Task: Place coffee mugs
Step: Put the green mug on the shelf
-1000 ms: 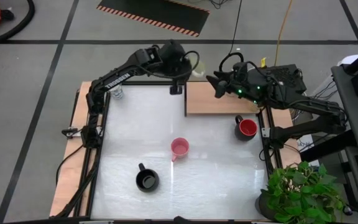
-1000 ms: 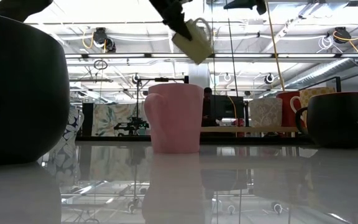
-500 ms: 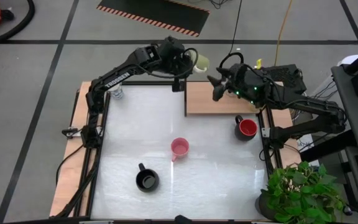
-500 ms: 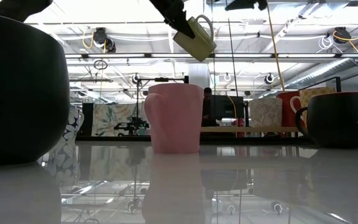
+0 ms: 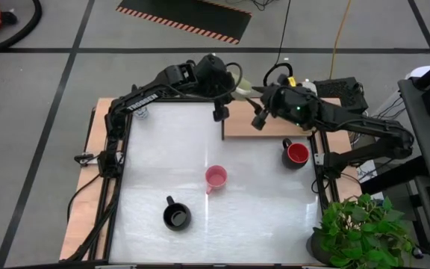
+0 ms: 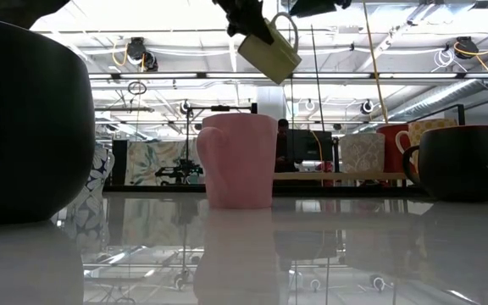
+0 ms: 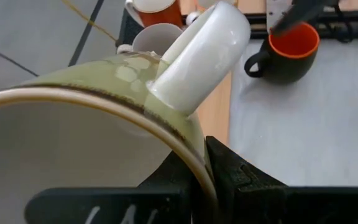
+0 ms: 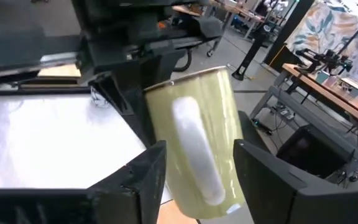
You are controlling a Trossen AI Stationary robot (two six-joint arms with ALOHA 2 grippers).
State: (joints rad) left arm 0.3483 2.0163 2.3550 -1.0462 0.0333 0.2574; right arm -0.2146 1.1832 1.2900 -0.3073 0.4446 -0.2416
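A pale green mug [image 5: 242, 88] with a white handle [image 7: 201, 56] hangs high over the table's far edge, tilted [image 6: 269, 52]. My left gripper [image 5: 226, 86] is shut on it. My right gripper [image 8: 197, 177] comes from the right, its fingers on either side of the mug's handle, which points toward its wrist. On the table stand a pink mug [image 5: 215, 178], a black mug [image 5: 176, 217] and a dark mug with a red inside [image 5: 295, 154]. My left gripper holds the mug by its rim [image 7: 194, 155], right beside the handle's root. One finger [image 7: 235, 177] lies outside the wall and the other seems to be inside the mouth. The mug is lifted clear and tilted, mouth toward this gripper, base pointing away. My right gripper's fingers [image 8: 145, 174] stand close by the mug's handle; whether they touch it I cannot tell.
A wooden board [image 5: 263, 123] lies at the table's far right. Beyond it stand more mugs [image 7: 157, 25] [image 6: 392, 144]. A potted plant [image 5: 364, 232] is off the near right corner. The white tabletop [image 5: 260, 209] spreads between the standing mugs.
My left gripper has carried the green mug toward the table's right and rolled, so the mug has turned with its handle up. My right gripper has rolled about its own line and moved down a little, now standing around the mug's handle.
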